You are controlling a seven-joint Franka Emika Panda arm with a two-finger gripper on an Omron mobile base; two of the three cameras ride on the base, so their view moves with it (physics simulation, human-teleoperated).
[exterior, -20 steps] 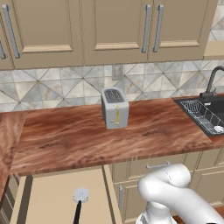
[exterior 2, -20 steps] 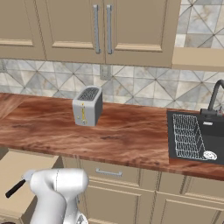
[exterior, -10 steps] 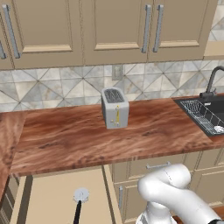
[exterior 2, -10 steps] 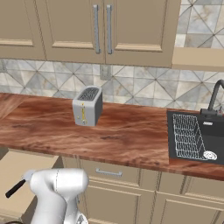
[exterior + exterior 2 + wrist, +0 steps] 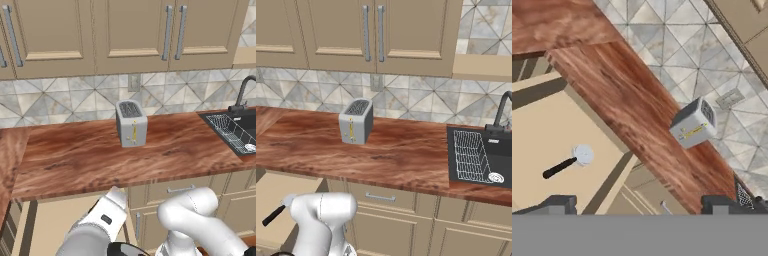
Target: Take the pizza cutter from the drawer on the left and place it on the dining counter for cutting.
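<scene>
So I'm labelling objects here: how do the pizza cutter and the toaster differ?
The pizza cutter lies flat in the open drawer; the toaster stands upright on the wood counter. The cutter is slim, with a black handle and round pale wheel; the toaster is a boxy grey block. Neither is held.

You see a silver toaster (image 5: 131,123) upright on the wooden counter (image 5: 90,155), near the tiled backsplash (image 5: 65,100). To its right a wire rack (image 5: 470,155) lies in the black sink (image 5: 501,160).

Beige wall cabinets (image 5: 130,32) above a diamond-tiled backsplash (image 5: 75,102) and black sink (image 5: 478,155).
</scene>
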